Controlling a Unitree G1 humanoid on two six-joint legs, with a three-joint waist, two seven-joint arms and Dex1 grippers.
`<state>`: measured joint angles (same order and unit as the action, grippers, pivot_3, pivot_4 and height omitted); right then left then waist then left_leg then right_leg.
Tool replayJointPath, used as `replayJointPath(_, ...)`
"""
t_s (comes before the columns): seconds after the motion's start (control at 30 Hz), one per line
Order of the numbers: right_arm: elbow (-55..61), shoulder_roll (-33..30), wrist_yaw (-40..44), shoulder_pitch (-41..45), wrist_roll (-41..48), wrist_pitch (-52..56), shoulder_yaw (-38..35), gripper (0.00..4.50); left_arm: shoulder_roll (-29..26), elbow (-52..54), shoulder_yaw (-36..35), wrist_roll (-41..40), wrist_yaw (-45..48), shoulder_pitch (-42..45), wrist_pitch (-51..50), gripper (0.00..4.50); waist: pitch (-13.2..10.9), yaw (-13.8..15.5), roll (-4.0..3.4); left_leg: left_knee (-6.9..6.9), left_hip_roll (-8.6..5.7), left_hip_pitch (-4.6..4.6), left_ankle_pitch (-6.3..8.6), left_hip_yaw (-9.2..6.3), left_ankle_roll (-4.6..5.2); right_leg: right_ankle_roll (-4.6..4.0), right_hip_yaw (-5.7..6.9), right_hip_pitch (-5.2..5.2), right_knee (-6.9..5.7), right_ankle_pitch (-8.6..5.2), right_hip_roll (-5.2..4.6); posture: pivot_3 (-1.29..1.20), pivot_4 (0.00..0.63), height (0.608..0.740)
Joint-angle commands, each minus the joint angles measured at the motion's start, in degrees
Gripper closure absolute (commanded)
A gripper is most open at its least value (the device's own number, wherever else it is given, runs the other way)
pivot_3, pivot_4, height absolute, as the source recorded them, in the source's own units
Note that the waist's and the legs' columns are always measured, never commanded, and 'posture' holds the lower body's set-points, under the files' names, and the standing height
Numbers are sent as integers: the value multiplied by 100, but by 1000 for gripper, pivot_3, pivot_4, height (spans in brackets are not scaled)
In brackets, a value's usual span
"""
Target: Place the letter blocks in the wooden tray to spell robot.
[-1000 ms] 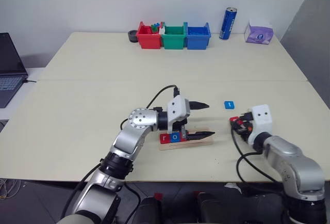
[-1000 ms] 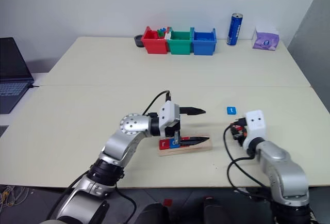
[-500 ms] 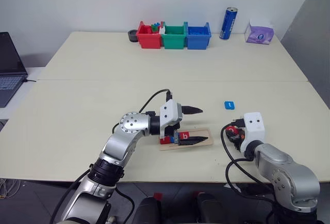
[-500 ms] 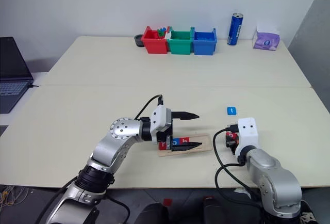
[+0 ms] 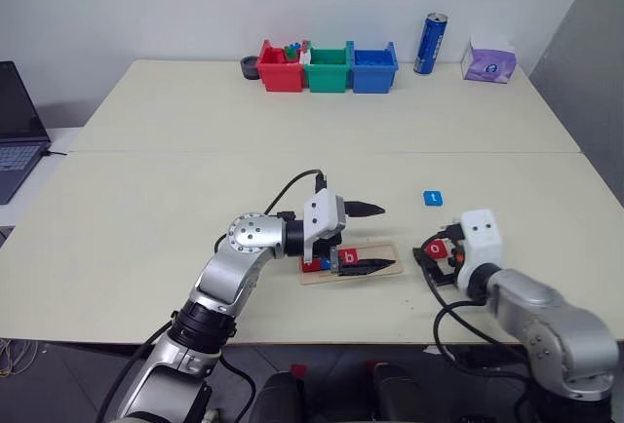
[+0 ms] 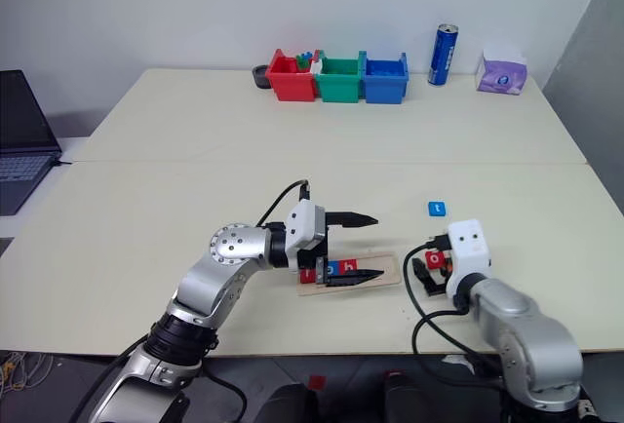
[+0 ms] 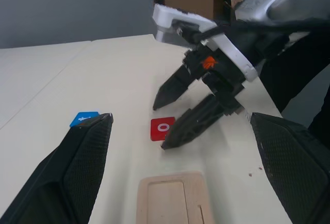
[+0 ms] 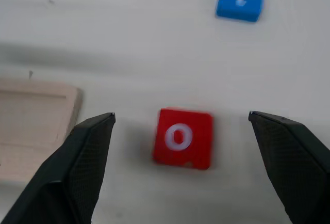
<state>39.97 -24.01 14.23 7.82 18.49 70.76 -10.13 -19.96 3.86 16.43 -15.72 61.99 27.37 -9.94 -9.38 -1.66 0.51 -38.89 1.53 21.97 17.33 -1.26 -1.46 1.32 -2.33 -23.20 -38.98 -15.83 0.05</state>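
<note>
The wooden tray [image 5: 382, 269] lies near the table's front edge and holds a red "r" block [image 5: 310, 266], a blue block and a red "b" block [image 5: 349, 257], side by side from its left end. My left gripper [image 5: 387, 237] hovers open over the tray, one finger above it and one along it. To the right of the tray a red "o" block [image 8: 183, 137] lies flat on the table between the open fingers of my right gripper [image 5: 435, 259]. A blue "t" block [image 5: 433, 198] lies farther back.
Red [image 5: 281, 67], green [image 5: 329, 67] and blue [image 5: 373, 65] plastic bins stand in a row at the far edge, with a blue can [image 5: 432, 44] and a purple tissue pack [image 5: 488, 62] to their right. A laptop [image 5: 15, 131] sits off the table's left side.
My right gripper has opened and let go of the red "o" block, which now lies on the table. The hand has drawn back a little. The left gripper has shifted a little to the left.
</note>
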Motion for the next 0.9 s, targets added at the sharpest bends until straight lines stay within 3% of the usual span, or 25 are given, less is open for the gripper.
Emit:
replayJointPath(0.03,-374,-819,1244,161,320,-1194,-396,17,61,-31,-35,-60,27,141,118,0,-2,0,3,0,0,0,0,-1,1,0,0,0,2,0,0,0,150,740)
replayJointPath(0.17,-1333,-1614,3054,54,632,-2840,-411,17,134,-212,-14,-19,24,235,224,0,-6,-2,9,2,0,-3,1,2,3,0,1,0,3,0,4,0,150,740)
replayJointPath(0.3,-2385,-2136,4442,-50,310,-4499,136,17,207,-329,-10,9,28,300,301,0,-10,0,16,2,1,-3,2,4,3,-1,0,1,3,1,7,0,150,740)
replayJointPath(0.6,-4805,-1958,5264,773,-505,-6464,1203,17,219,-361,-27,57,-12,311,376,0,-12,-4,20,-2,4,-10,0,10,2,-3,-6,1,-4,2,5,0,150,740)
replayJointPath(0.9,-6135,-1764,5599,1473,-743,-6995,1498,17,143,-288,-78,20,-50,293,329,0,-12,4,19,-3,4,-10,0,11,1,-4,-6,1,-4,3,-2,0,150,740)
